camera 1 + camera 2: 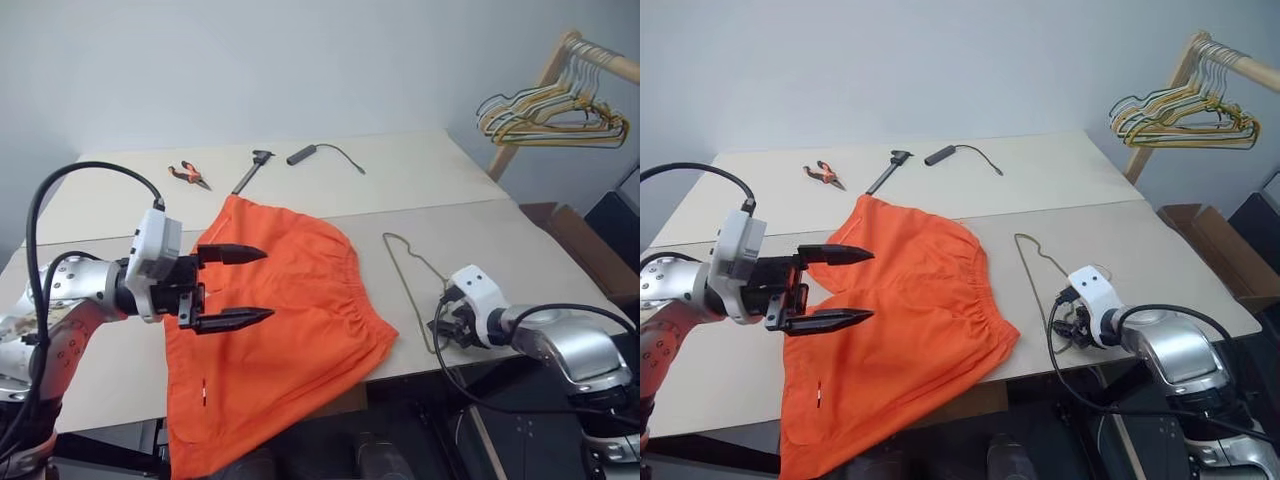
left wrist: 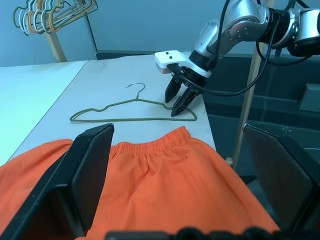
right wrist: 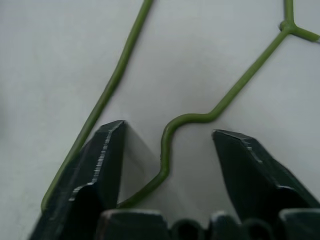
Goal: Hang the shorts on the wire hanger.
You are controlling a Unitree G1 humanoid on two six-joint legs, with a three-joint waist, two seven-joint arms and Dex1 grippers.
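step: picking up wire hanger, flat on table beside shorts | right gripper apart, straddling its shoulder, seemingly touching | left gripper apart, empty | next: close, lift

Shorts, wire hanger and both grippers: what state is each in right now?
Shorts: spread flat on the table, one leg hanging over the near edge, not on the hanger.
Wire hanger: lying flat on the table beside the shorts, empty.
Left gripper: open, holding nothing, above the shorts.
Right gripper: open, fingers straddling the hanger's shoulder wire, not yet closed on it.
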